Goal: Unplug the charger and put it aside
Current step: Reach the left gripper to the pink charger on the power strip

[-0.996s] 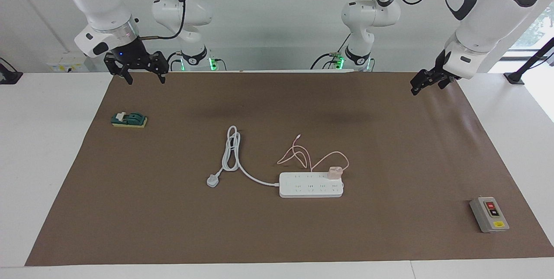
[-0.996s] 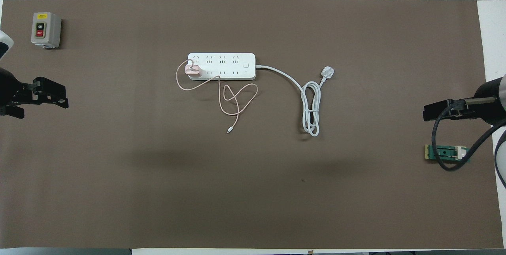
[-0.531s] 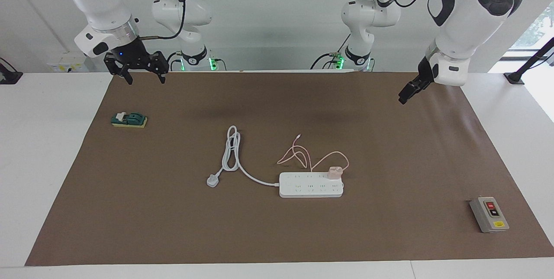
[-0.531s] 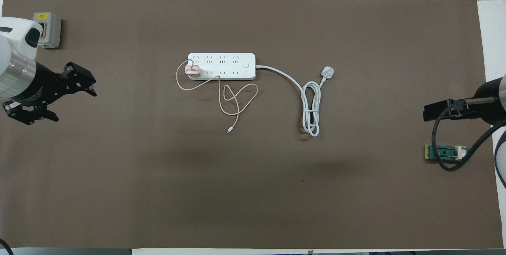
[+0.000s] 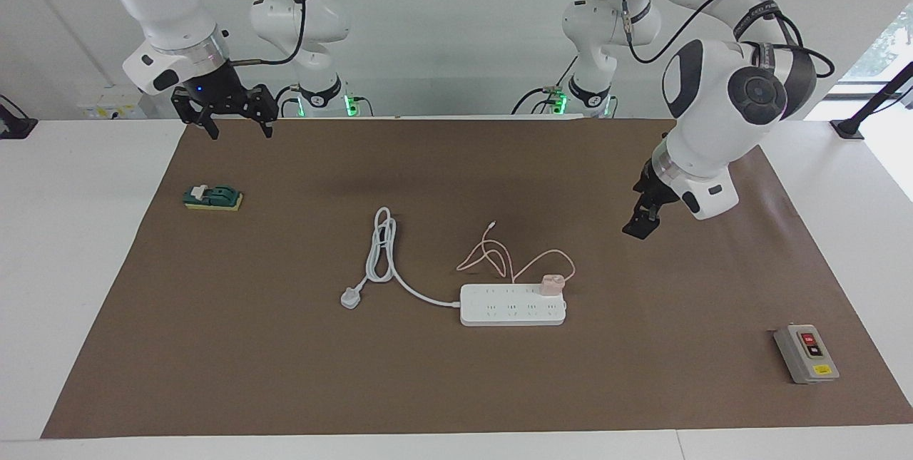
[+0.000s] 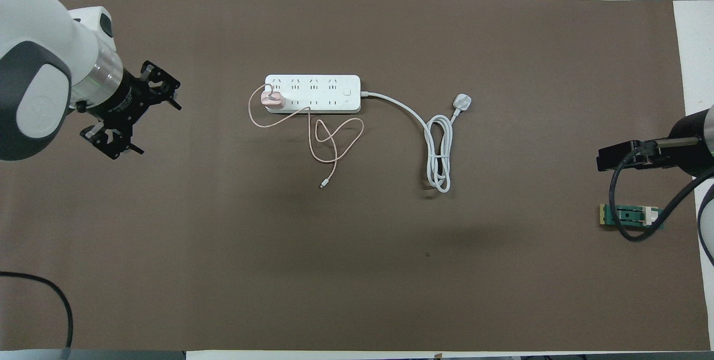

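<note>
Approach step: left gripper (image 5: 640,223), jaws open, over mat nr charger (image 5: 551,284), plugged in mid-mat; next, descend & clamp. Right gripper (image 5: 230,118) open, waits.

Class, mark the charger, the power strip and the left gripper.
charger (image 5: 551,284): facing view, pink cube body.
power strip (image 5: 510,314): facing view, white top face.
left gripper (image 6: 139,114): overhead view, midway between its fingertips.

Pink charger (image 6: 273,100) plugged in power strip (image 6: 312,93), open left gripper (image 6: 146,110) apart.
</note>
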You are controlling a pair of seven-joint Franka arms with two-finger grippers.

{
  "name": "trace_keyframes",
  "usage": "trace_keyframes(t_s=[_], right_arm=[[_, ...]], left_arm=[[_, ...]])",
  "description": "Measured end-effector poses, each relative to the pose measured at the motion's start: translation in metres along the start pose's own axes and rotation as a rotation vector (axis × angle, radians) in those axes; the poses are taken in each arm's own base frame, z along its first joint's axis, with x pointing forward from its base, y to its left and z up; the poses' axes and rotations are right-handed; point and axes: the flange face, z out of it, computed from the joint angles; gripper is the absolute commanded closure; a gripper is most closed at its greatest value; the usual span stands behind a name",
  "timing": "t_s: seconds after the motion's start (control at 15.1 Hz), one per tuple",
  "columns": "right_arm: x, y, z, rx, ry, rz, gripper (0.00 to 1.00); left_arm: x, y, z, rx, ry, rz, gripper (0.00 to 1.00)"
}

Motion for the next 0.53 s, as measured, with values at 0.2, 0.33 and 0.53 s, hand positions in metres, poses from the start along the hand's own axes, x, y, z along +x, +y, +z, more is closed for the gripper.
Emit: trace_keyframes(t_s=[0.2,0.33,0.53], right_arm=[[0.0,0.0,0.0,0.0,0.0,0.0,0.0],[0.0,0.0,0.0,0.0,0.0,0.0,0.0],[0.0,0.0,0.0,0.0,0.0,0.001,0.0]], left_arm=[[-0.003,0.034,0.022,0.006,0.007,-0.133,0.0],[-0.009,0.057,0.037,-0.003,0.015,-0.212,0.0],[-0.014,0.074,0.041,-0.051,0.009,-0.286,0.0]])
